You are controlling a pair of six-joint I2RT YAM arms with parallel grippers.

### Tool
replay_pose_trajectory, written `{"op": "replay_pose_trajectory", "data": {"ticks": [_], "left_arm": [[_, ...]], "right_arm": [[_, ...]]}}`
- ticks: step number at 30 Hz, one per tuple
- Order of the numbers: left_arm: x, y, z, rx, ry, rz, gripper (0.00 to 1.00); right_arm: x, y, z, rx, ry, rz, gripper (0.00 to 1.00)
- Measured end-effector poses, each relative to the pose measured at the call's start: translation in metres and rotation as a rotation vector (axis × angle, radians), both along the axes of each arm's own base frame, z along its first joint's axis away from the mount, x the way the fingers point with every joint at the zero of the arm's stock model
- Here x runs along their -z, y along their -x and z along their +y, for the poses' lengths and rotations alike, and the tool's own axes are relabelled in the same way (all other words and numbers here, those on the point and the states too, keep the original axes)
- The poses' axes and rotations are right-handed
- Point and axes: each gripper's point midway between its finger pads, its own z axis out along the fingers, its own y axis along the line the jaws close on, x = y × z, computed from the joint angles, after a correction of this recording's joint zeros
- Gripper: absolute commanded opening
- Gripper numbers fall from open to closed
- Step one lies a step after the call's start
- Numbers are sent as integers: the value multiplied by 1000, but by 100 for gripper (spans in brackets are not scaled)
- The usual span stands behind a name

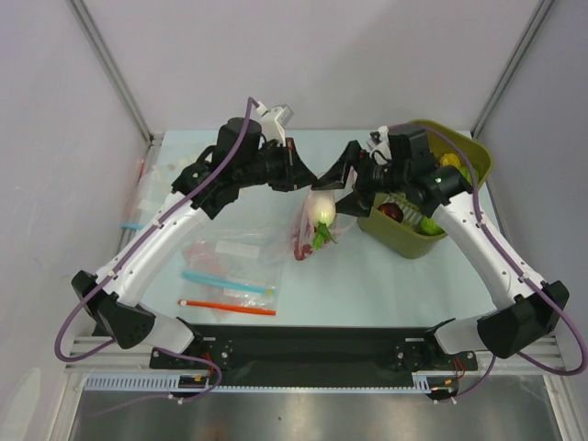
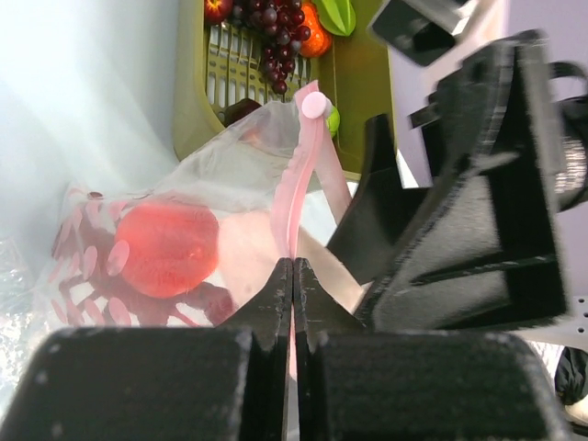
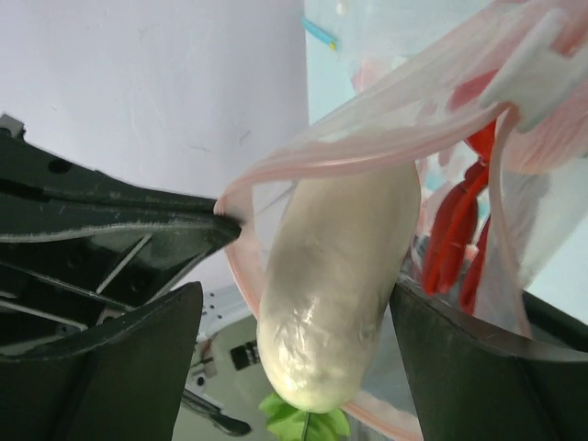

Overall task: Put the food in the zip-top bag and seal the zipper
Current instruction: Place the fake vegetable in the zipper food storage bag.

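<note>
The zip-top bag hangs above the table between both arms. My left gripper is shut on the zipper, the pale pink strip at the bag's mouth. Through the plastic I see the tomato and the red lobster. The white radish stands in the bag's mouth, green top towards the camera. My right gripper is open around it, with a gap on the left side. The bag's rim arches over the radish.
An olive-green basket with toy fruit, grapes among them, stands just right of the bag, under the right arm. Flat clear bags with a blue strip and an orange-red strip lie front left. Another bag lies by the left wall.
</note>
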Motion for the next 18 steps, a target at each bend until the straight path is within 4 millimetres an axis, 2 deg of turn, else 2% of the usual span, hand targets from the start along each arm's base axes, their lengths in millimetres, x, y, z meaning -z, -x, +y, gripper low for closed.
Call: {"op": "replay_pose_trajectory", "data": {"ticks": [7, 10, 14, 18], "left_arm": [[-11, 0, 2, -7, 9, -15, 0], [-17, 0, 2, -7, 16, -23, 0], [-18, 0, 1, -9, 20, -20, 0], [-17, 0, 1, -10, 18, -17, 0]], "right_arm": [[-16, 3, -13, -11, 96, -96, 85], [-8, 6, -18, -21, 141, -100, 84], [4, 9, -22, -35, 192, -86, 76], [8, 12, -26, -46, 221, -91, 69]]}}
